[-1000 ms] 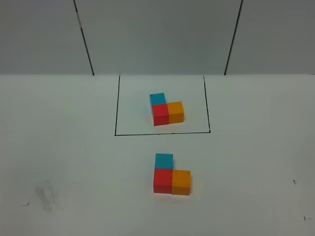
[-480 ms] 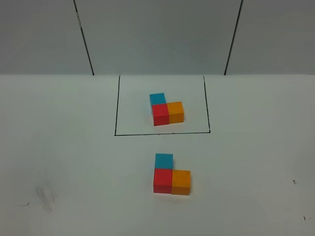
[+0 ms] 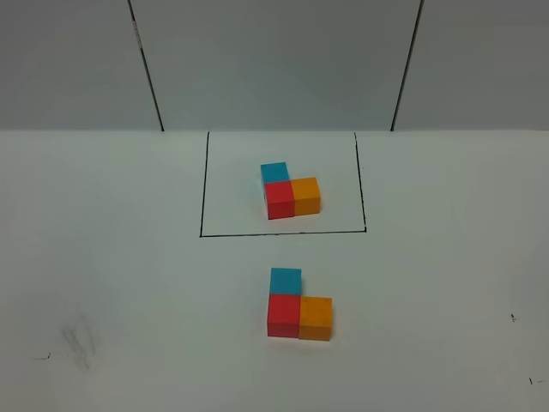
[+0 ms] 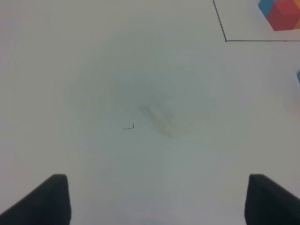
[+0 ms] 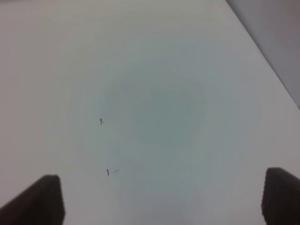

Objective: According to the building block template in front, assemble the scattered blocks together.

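The building block template [image 3: 291, 196] is an L of blue, red and orange cubes inside a thin black drawn rectangle [image 3: 202, 197] at the back middle of the white table; its corner also shows in the left wrist view [image 4: 282, 13]. In front of it the unframed scattered blocks sit pressed together in the same L: blue block [image 3: 286, 280] behind, red block [image 3: 283, 314] in front, orange block [image 3: 316, 318] to the red one's right. No arm appears in the exterior high view. My left gripper [image 4: 157, 201] and right gripper [image 5: 161, 201] each hang open over bare table, holding nothing.
Grey wall panels with dark seams [image 3: 147, 69] rise behind the table. A smudge [image 3: 79, 339] and small pen marks [image 3: 513, 318] dot the front of the white surface. A blue sliver [image 4: 298, 76] shows at the left wrist view's edge.
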Action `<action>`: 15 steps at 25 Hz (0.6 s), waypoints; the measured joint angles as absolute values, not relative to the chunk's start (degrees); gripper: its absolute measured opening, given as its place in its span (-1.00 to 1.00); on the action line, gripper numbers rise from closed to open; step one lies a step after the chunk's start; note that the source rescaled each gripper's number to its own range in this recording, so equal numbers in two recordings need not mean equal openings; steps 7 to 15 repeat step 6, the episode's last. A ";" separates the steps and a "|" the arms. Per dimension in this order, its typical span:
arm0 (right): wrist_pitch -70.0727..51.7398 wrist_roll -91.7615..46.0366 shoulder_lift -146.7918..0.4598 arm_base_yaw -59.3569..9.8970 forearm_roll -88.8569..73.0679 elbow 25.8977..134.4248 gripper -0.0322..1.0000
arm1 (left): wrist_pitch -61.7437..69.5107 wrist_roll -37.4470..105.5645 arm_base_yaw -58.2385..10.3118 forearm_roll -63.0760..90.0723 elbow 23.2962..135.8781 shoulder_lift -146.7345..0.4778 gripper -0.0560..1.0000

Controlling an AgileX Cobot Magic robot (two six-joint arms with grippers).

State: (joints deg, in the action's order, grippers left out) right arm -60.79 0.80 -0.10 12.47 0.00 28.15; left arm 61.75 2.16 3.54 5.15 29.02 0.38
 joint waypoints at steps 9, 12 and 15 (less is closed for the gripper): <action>-60.74 0.97 -0.10 12.47 0.00 28.13 0.79 | 61.75 2.16 3.54 5.15 29.02 0.38 0.61; -60.74 0.97 -0.10 12.47 0.00 28.13 0.79 | 61.75 2.16 3.54 5.15 29.02 0.38 0.61; -60.74 0.97 -0.10 12.47 0.00 28.13 0.79 | 61.75 2.16 3.54 5.15 29.02 0.38 0.61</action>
